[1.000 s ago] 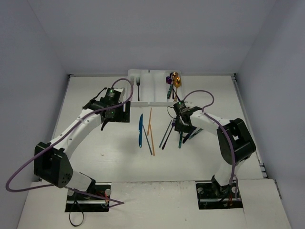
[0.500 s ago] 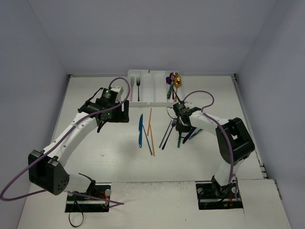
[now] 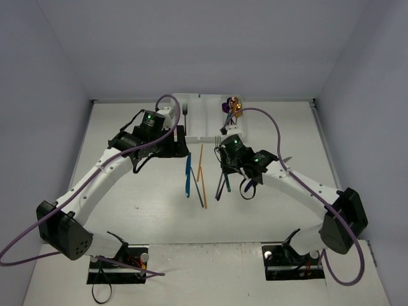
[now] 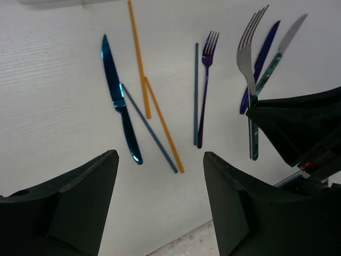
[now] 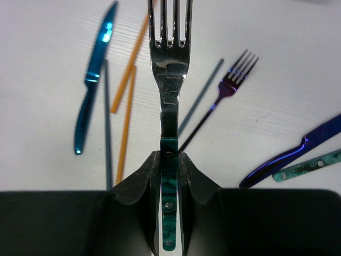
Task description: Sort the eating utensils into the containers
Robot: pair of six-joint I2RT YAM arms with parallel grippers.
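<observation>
Fork, silver tines, green handle: clamped in my right claw, both fingers pressed on the handle, lifted off the tabletop.

Long axis: straight out from the claw, tines leading, handle end back between the fingers.

Tray, white, long compartments: ahead of the claw, just past the tine tips in the overhead view, its compartments running roughly in line with the fork.

Dark fork: already in a compartment ahead and to the claw's left. I judge that slot the destination, so the carry is forward with a leftward shift and little turning of the wrist.

Spoons, purple and gold: ahead and slightly right of the claw, toward the tray's far end.

Left claw: fingers wide apart, holding nothing, hanging over the blue knife and orange chopsticks, which lie beneath and ahead of it.

Nearer arm for the tray: both sit close to it; my left wrist crowds the fork slot's near end, a possible clash.
</observation>
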